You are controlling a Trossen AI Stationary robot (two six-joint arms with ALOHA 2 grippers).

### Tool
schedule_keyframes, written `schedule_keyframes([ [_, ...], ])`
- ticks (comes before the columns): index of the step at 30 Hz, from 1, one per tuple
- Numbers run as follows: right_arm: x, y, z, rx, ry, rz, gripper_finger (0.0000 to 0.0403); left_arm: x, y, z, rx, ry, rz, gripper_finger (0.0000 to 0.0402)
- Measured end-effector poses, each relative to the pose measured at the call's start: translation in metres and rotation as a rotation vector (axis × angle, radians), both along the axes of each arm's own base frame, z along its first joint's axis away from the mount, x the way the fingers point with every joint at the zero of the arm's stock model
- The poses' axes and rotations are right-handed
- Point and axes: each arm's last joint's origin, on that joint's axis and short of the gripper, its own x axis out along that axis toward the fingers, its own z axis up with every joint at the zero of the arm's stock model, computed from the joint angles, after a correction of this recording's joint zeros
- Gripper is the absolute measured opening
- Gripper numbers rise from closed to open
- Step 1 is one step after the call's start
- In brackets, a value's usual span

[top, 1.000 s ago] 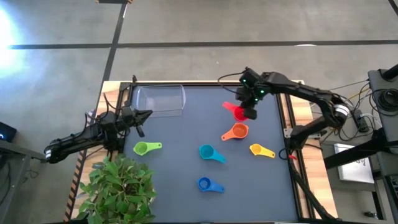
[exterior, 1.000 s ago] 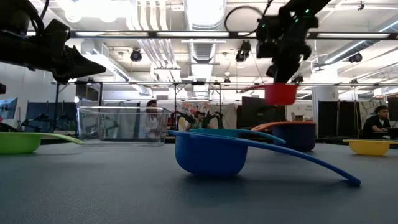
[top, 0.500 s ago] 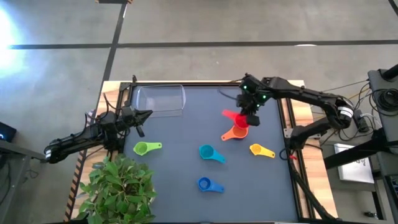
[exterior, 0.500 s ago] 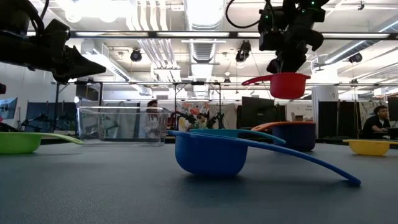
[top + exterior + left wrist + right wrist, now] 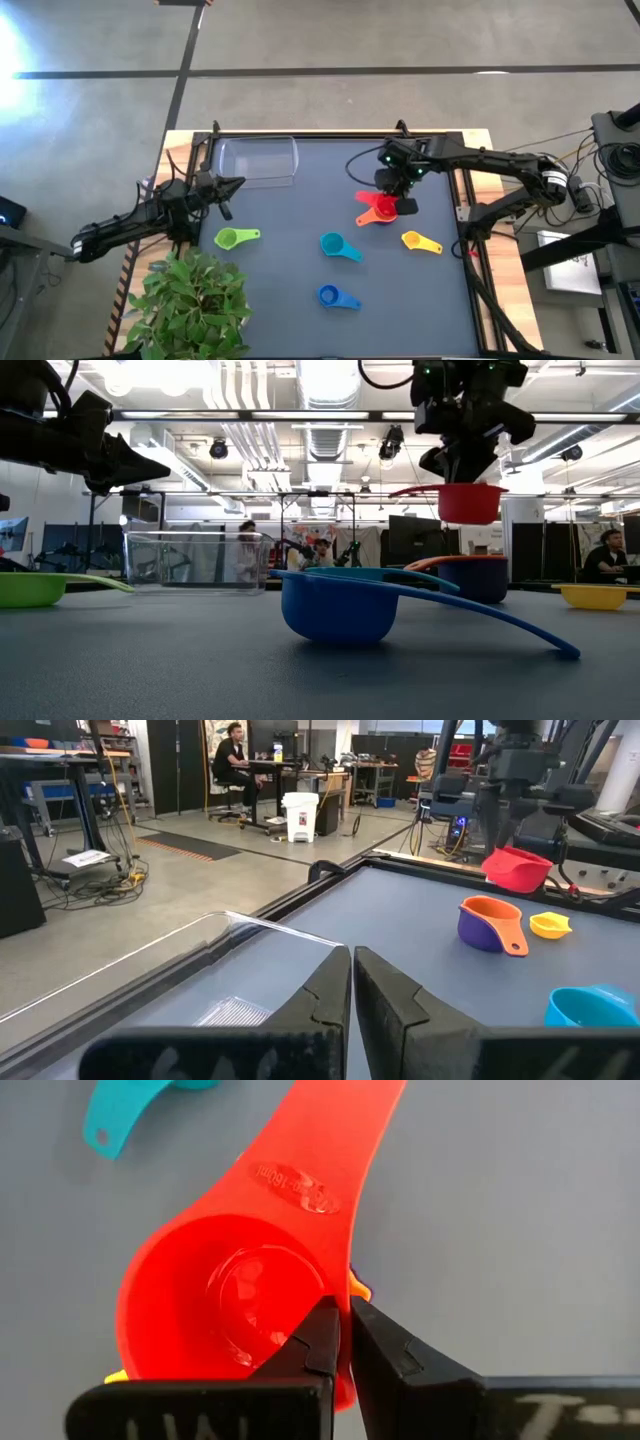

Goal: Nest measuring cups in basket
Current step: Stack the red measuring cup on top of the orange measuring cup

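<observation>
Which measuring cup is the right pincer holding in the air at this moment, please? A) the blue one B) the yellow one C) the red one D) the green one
C: the right pincer is shut on the rim of the red cup, which the low view shows hanging clear of the table, above the orange cup.

1. I saw raised moulded lettering on the flat handle of the red round plastic measuring cup; it looked like a capacity mark, but I couldn't read it surely.
2. I found nothing else legible.
</observation>
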Motion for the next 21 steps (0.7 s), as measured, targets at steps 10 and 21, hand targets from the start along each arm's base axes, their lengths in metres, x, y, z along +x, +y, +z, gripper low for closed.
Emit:
schedule_keyframes([
  [10, -0.005, 0.000, -0.025, -0.043, 0.062, -0.007, 0.0041, 0.000, 0.000, 0.000, 0.000, 0.000, 0.000, 0.0000],
  [21, -0.001, -0.003, -0.027, -0.115, 0.020, 0.008, 0.0081, 0.000, 0.000, 0.000, 0.000, 0.000, 0.000, 0.0000],
])
